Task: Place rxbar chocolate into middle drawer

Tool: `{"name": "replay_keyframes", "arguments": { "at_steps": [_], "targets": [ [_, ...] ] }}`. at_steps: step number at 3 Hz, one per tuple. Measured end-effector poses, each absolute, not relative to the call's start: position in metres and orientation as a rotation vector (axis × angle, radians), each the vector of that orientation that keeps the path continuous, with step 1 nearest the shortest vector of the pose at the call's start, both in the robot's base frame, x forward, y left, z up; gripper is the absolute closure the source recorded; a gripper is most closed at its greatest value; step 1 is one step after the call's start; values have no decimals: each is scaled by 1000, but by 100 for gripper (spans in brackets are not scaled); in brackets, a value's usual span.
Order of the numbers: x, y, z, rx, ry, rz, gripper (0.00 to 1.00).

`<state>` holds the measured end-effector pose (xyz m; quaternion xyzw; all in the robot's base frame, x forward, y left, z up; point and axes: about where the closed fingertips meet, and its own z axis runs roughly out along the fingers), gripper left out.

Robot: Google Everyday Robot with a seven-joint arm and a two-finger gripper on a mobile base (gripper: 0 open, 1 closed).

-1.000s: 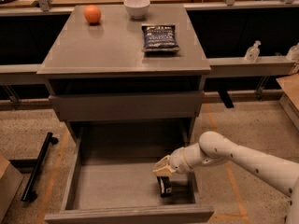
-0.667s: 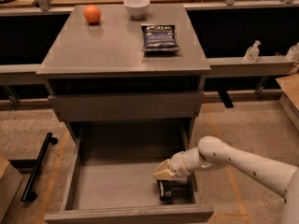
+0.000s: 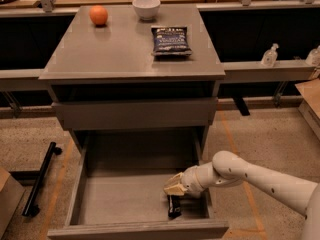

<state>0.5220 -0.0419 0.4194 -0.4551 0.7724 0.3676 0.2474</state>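
The middle drawer [image 3: 120, 199] is pulled out wide, its grey floor showing. My gripper [image 3: 175, 193] reaches into its right side from the right, low over the floor. It is opening to let go of the rxbar chocolate [image 3: 174, 206], a small black bar that stands end-down just below the fingers. The bar's lower end is at or just above the drawer floor near the front right corner.
A closed grey drawer front [image 3: 135, 114] sits above the open one. On the cabinet top are an orange [image 3: 98, 15], a white bowl [image 3: 146, 7] and a dark blue snack bag [image 3: 171, 40]. A black bar [image 3: 40, 179] and a cardboard box [image 3: 7, 199] lie on the floor at left.
My gripper and the bar have shifted slightly left and lower inside the drawer. Nothing else has moved.
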Motion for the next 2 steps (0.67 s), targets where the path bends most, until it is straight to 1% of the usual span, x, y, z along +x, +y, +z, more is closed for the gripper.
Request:
{"name": "replay_keyframes", "arguments": {
  "at_steps": [1,2],
  "targets": [
    [520,-39,418,-1245,2104,1010,0],
    [520,-39,418,-1245,2104,1010,0]
  ]
}}
